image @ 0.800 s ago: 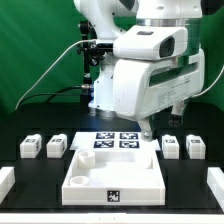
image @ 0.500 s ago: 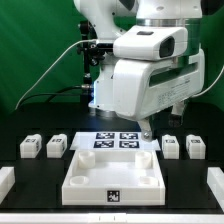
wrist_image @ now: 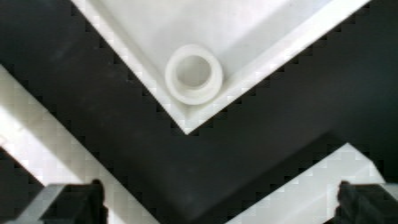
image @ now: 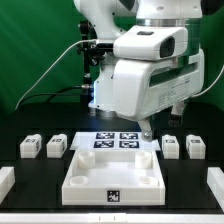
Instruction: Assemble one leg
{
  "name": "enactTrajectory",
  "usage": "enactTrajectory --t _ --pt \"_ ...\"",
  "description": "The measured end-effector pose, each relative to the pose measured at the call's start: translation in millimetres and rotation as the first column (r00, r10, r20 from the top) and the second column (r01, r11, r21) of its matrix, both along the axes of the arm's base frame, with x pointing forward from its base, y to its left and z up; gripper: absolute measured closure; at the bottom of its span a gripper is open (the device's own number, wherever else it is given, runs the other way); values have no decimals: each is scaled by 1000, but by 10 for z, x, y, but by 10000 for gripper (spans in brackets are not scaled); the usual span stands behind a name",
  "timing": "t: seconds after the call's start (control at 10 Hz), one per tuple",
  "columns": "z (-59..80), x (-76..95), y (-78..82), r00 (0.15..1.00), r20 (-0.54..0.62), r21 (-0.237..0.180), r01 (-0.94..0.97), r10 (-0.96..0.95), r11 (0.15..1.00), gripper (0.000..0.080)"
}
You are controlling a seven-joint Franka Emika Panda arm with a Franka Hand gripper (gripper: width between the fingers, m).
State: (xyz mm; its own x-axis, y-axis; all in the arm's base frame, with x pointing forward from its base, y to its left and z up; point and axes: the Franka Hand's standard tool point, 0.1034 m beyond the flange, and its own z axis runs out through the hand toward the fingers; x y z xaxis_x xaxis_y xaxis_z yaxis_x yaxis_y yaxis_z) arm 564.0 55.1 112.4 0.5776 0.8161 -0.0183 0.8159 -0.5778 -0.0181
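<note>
Four small white legs with tags stand on the black table in the exterior view: two at its left (image: 30, 147) (image: 58, 146) and two at its right (image: 170, 146) (image: 195, 147). The large white tray-like part (image: 90, 193) lies at the front centre. My gripper (image: 148, 129) hangs above the tray's front right corner, apart from every leg. In the wrist view the gripper (wrist_image: 214, 205) is open and empty, its dark fingers (wrist_image: 68, 205) wide apart. Below it lie a corner of the tray (wrist_image: 267, 40) and a round socket (wrist_image: 192, 75). No leg shows in the wrist view.
The marker board (image: 115, 140) lies flat behind the tray. White pieces stand at the table's left edge (image: 5, 180) and right edge (image: 214, 180). A green backdrop and black cables (image: 55, 65) are behind the arm.
</note>
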Motion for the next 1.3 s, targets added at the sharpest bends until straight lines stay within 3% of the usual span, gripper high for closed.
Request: enactTrajectory --t 0.1,0.2,0.3,0.4,0.6,0.7,0.8,1.0,1.1,1.3 --pt "-87 -164 -32 999 17 3 -41 41 999 150" --pt "-223 -465 -202 969 7 3 -248 248 969 150" --pt "-323 -644 -412 872 39 2 -489 489 872 150" --pt "-320 -656 -427 846 27 3 -532 532 847 150" --pt "-328 -643 -453 705 19 -7 -709 709 705 150" --pt "-340 -657 -457 726 17 -5 -688 688 726 150" --pt "-472 -837 -501 729 9 3 -685 685 729 150" --pt "-827 -1419 -664 750 -6 31 -661 662 750 150" --pt "-958 -1565 -724 764 -23 51 -643 645 764 150" --pt "-1057 -1657 -735 779 -34 65 -624 627 779 150"
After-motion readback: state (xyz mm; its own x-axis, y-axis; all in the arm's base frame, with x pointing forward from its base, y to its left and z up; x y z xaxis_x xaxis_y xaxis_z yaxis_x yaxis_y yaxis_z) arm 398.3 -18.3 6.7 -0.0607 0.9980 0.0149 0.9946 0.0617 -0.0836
